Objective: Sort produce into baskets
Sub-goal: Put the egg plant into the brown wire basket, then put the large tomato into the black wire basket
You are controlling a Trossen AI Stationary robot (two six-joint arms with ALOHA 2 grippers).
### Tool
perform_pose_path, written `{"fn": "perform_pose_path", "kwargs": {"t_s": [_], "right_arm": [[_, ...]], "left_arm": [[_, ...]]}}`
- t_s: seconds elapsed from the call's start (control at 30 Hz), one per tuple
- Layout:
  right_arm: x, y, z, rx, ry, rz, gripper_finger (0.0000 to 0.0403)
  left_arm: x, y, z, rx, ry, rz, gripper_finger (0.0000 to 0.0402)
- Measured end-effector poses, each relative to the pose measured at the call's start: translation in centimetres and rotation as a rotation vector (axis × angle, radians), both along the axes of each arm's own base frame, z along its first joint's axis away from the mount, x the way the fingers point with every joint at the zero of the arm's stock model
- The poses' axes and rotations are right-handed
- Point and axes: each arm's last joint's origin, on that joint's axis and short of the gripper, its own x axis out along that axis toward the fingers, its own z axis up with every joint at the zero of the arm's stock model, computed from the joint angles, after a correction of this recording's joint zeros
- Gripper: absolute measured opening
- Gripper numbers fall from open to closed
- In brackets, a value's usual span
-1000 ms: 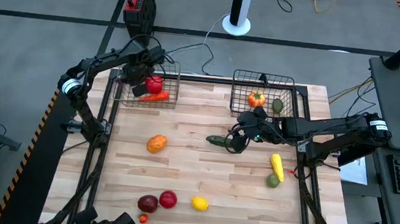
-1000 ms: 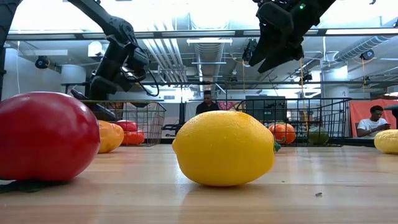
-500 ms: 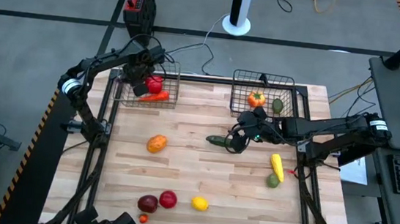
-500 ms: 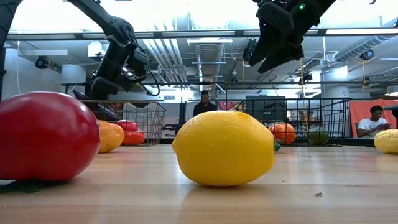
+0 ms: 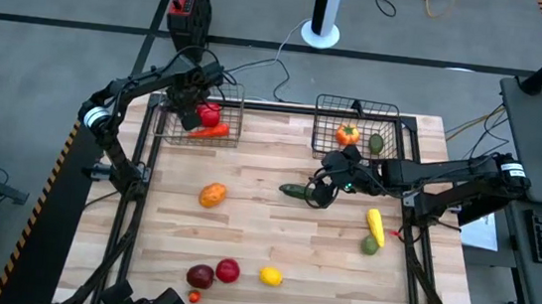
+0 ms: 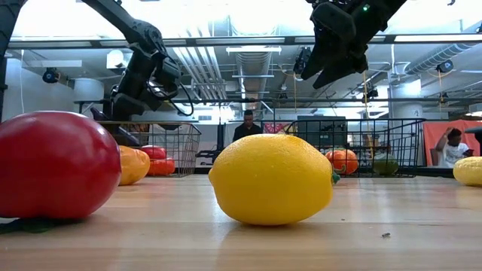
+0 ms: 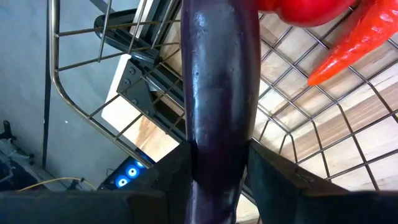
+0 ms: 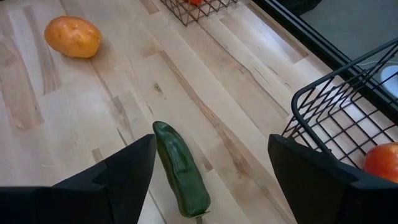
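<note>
Glossy dark-purple eggplant (image 7: 219, 106) between left fingers (image 7: 277, 180)

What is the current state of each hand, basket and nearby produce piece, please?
left hand: over the left basket, fingers either side of a dark purple eggplant
right hand: open, above the green pepper
green pepper: lying on the table, not gripped
left basket: holds red pieces
right basket: holds an orange-red piece and a green one
</note>
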Motion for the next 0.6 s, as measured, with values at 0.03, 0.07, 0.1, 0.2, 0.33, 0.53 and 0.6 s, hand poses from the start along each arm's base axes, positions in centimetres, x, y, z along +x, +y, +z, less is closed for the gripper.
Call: {"fn": "perform_pose_path", "kwargs": {"t_s": [0.03,0.07,0.1,0.2,0.33,0.53,0.6], "right_arm": [[0.0,0.0,0.0,0.0,0.0,0.0,0.0304],[0.0,0.0,0.0,0.0,0.0,0.0,0.0304],[0.0,0.0,0.0,0.0,0.0,0.0,0.0303],[0.0,0.01,-0.01,0.0,0.0,0.0,0.0302],[0.0,0.0,-0.01,0.0,0.001,0.0,0.0305],[0.0,0.0,-0.01,-0.001,0.001,0.0,0.0303],[0.0,0.0,-0.01,0.0,0.001,0.0,0.0301]], "left_arm": [[0.0,0.0,0.0,0.0,0.0,0.0,0.0136],[0.0,0.0,0.0,0.001,0.0,0.0,0.0139],[0.0,0.0,0.0,0.001,0.0,0.0,0.0144],[0.01,0.01,0.0,0.001,-0.001,0.001,0.0163],[0.05,0.06,-0.01,0.009,-0.007,0.006,0.0192],[0.11,0.12,-0.02,0.018,-0.014,0.009,0.0215],[0.15,0.07,0.02,0.024,-0.018,0.016,0.0215]]}}
